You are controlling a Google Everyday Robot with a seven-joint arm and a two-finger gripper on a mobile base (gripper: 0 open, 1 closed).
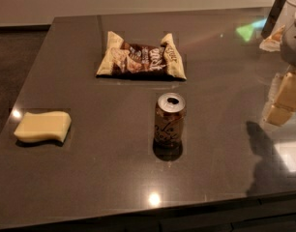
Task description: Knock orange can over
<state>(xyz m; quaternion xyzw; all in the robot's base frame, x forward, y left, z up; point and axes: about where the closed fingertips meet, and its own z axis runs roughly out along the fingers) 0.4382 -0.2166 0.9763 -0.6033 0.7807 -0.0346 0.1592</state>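
The orange can stands upright near the middle of the dark table. It has a brownish-orange body with dark markings and a silver top with an open mouth. My gripper shows at the right edge as pale yellowish blocks below the white arm. It hangs above the table, well to the right of the can and apart from it, and is partly cut off by the frame edge.
A brown-and-cream chip bag lies flat behind the can. A yellow sponge lies at the left near the table's edge. The arm's shadow falls on the table's right front. The table's front edge runs along the bottom.
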